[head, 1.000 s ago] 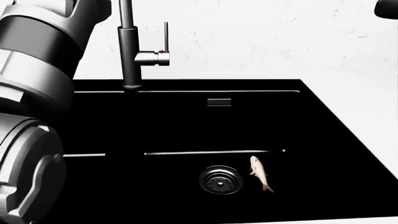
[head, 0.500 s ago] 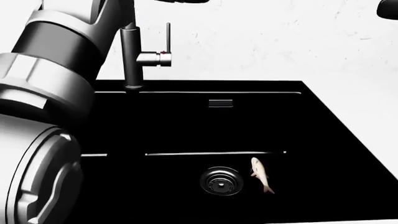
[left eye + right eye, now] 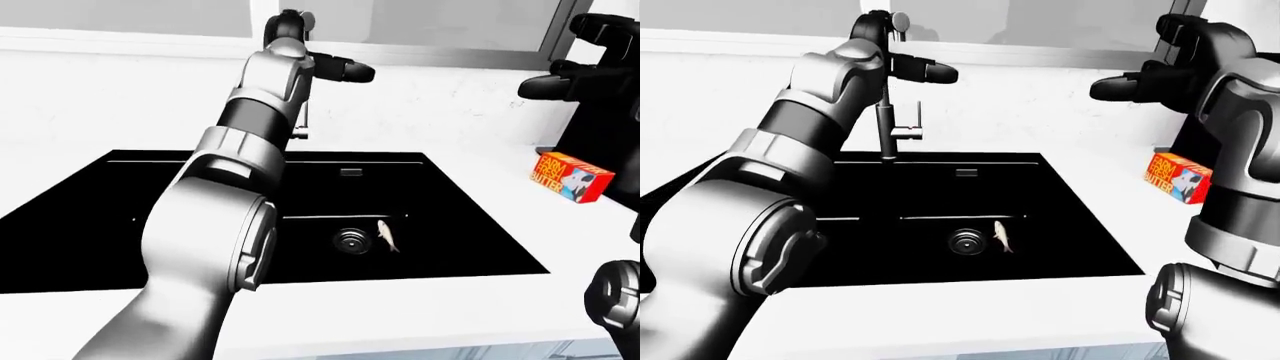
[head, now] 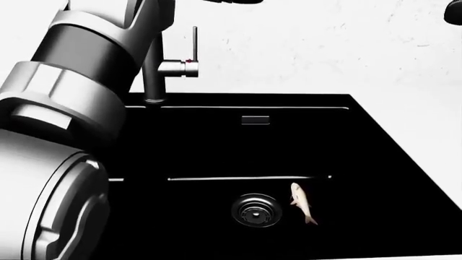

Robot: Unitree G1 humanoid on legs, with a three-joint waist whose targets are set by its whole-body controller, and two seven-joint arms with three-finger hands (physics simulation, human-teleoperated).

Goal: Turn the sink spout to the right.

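White desk (image 3: 940,300) all round the black sink (image 3: 1060,225), little fish (image 3: 1004,237) by the drain. My left hand (image 3: 902,46) is up at the spout (image 3: 883,112) top, fingers (image 3: 938,73) spread, not gripping. Can't tell if it's touching. Worry: I push and slide off, or bump the lever (image 3: 917,114) instead. Right hand (image 3: 1160,75) hangs open, well apart.

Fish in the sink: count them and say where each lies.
1. The fish lies on the bottom of the sink, just right of the drain. The left arm hides part of the basin.
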